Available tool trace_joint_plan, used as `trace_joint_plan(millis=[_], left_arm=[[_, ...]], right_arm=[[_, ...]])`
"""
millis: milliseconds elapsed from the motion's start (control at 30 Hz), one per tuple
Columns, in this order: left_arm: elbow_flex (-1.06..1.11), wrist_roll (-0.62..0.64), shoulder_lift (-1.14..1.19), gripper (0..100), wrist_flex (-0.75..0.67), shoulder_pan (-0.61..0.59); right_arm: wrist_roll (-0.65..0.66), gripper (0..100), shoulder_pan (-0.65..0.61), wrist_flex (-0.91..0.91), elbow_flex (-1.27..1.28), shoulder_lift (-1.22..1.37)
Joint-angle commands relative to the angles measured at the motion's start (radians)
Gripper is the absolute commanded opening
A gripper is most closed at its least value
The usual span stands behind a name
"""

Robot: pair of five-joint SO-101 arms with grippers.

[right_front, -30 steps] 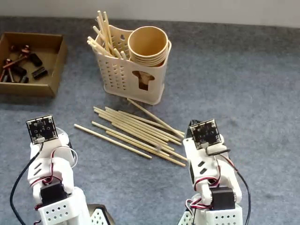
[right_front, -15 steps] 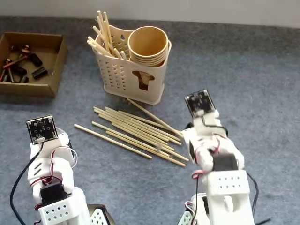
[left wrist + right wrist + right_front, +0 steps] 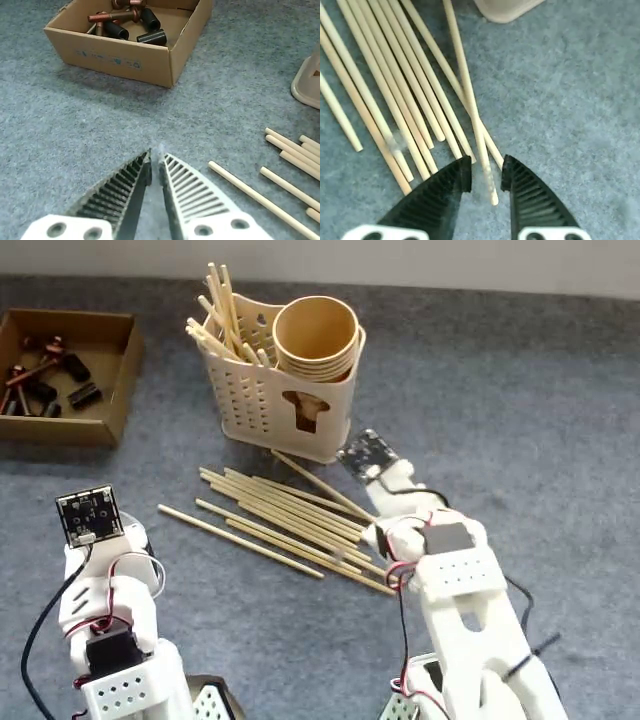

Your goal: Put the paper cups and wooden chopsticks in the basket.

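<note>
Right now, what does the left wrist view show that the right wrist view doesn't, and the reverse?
Left wrist view adds the cardboard box with bolts and dark parts inside, and the left gripper, shut above bare grey carpet. Right wrist view adds the right gripper, open, with one chopstick ending between its jaws. Shared: loose wooden chopsticks on the carpet and a corner of the basket.

Grey fuzzy matt cloth on desk (image 3: pixel 560 390); bare matt wood chopsticks (image 3: pixel 290 515); smooth cream plastic basket (image 3: pixel 250 412); matt paper cups (image 3: pixel 315 332); plain brown cardboard box (image 3: pixel 60 430).
</note>
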Motion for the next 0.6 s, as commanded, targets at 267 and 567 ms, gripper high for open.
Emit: trace_joint_plan(millis=[267, 567], left_arm=[[-0.004, 0.002, 0.002, 5, -0.020, -0.008], [-0.004, 0.002, 0.002, 5, -0.018, -0.008]], right_arm=[[0.127, 11.6, -0.050, 0.004, -0.226, 0.300], [0.126, 11.6, -0.065, 0.002, -0.309, 0.476]])
